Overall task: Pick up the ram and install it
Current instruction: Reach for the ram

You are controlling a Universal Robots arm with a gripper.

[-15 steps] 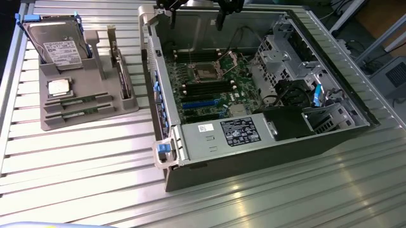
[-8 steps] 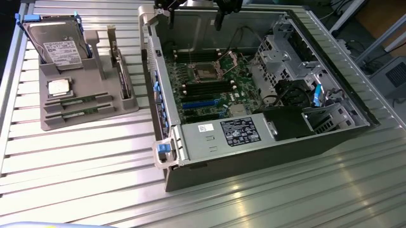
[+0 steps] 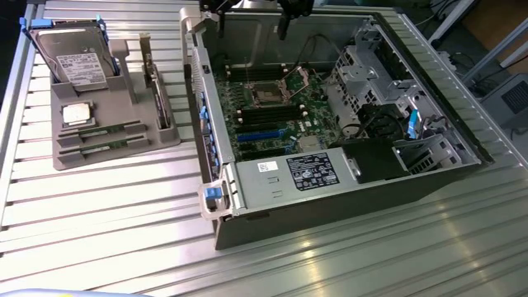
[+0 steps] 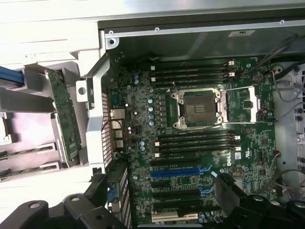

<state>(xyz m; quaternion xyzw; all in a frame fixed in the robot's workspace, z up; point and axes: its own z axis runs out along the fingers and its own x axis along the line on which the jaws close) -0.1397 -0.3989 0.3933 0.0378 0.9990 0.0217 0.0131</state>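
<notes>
Two ram sticks lie side by side in slots of the grey holder tray [image 3: 70, 162] at the exterior view's left, one ram stick [image 3: 103, 131] behind the other ram stick [image 3: 106, 146]. The wrist view catches them at its edge as green strips, one ram stick [image 4: 26, 153] and the second ram stick [image 4: 24, 171]. My gripper [image 3: 253, 18] hangs open above the far side of the open computer case [image 3: 272, 204], well away from the tray. Its black fingers [image 4: 233, 195] stand wide apart over the motherboard [image 4: 138, 143] with nothing between them. Black memory slots [image 4: 195, 143] flank the processor socket [image 4: 198, 109].
The tray also carries a silver hard drive [image 3: 73, 59], a square silver processor chip [image 3: 76, 114] and an upright green card [image 3: 157, 83]. Cables and a drive cage [image 3: 375, 74] crowd the case on the exterior view's right. A slatted metal table [image 3: 123, 223] lies underneath.
</notes>
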